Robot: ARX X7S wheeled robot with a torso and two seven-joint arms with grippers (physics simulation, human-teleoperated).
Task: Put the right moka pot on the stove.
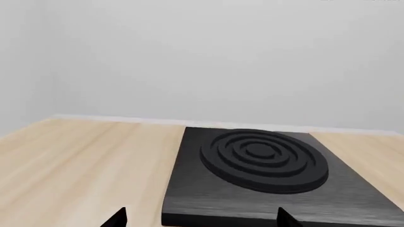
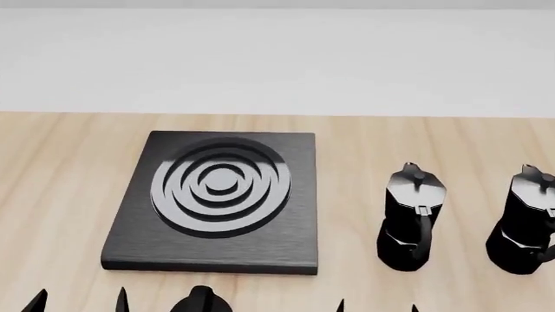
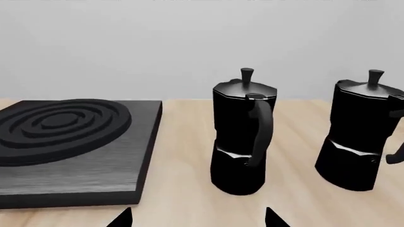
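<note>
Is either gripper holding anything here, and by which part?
Nothing is held: the left gripper and right gripper are open and empty; both pots stand untouched.

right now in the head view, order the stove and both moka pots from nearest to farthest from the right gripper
1. Left moka pot, just ahead of the right gripper, slightly to its right.
2. Stove, to the left; its near corner is almost as close, hard to separate.
3. Right moka pot, at the right edge.

Light wooden tabletop [image 2: 61, 169], plain pale grey wall [image 2: 277, 58] behind, soft even light
</note>
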